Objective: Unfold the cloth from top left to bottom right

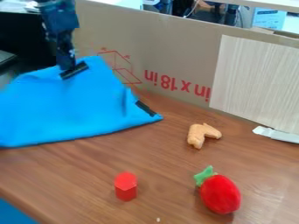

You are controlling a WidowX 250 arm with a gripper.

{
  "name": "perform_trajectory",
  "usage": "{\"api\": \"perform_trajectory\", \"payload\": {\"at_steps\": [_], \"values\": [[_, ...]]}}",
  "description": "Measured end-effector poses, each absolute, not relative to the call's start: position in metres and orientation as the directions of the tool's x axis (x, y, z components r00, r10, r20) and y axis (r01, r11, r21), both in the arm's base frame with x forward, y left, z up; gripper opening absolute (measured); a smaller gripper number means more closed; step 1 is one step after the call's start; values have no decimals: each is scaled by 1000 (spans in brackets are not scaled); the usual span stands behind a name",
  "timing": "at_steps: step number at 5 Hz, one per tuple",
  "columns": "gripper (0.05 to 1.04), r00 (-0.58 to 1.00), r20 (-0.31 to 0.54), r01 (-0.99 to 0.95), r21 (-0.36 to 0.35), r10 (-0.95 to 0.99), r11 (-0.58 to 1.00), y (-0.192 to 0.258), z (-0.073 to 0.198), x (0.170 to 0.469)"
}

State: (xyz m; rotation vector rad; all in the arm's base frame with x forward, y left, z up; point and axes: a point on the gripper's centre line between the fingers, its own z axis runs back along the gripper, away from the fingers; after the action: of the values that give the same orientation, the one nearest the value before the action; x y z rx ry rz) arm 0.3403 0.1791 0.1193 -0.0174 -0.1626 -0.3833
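Red and plump, a toy strawberry [220, 194] with a green top lies nearest the camera, well apart from the pincer [67, 68], down toward the viewer and off to its side at picture right. The red block [125, 187] stands upright on the desk [70, 175], below the pincer in the view and also well apart (rather in the way of a long pull, I'd say). Between pincer and strawberry, but farther right, sits a tan, bent toy [203, 134].

The blue cloth [70, 105] spreads beneath the pincer and toward the camera, with one pointed corner reaching down and to the right of it. The pincer's tip is at the cloth's upper part, right by a dark strip [74, 70]; it is pinching fabric. Behind it and to the right runs a cardboard panel [158, 52].

The step in hand looks like carrying the top-left part of the cloth. The next move calls for a sure hold there and a sweep toward bottom right, high enough to spare the block.
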Motion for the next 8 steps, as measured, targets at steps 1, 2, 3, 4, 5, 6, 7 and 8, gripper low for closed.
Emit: {"api": "perform_trajectory", "payload": {"at_steps": [1,2,3,4,5,6,7,8], "values": [[50,897,114,428,25,-428,903,163,108,309],[50,867,45,495,34,-497,868,139,86,285],[50,854,-40,520,15,-520,854,123,66,268],[50,832,-96,547,-16,-546,837,106,62,247],[50,815,-124,564,-53,-566,824,97,61,230],[50,791,-140,591,-82,-596,803,91,60,211],[50,763,-158,620,-93,-626,779,90,53,201],[50,729,-189,658,-74,-658,750,94,43,192]]}}
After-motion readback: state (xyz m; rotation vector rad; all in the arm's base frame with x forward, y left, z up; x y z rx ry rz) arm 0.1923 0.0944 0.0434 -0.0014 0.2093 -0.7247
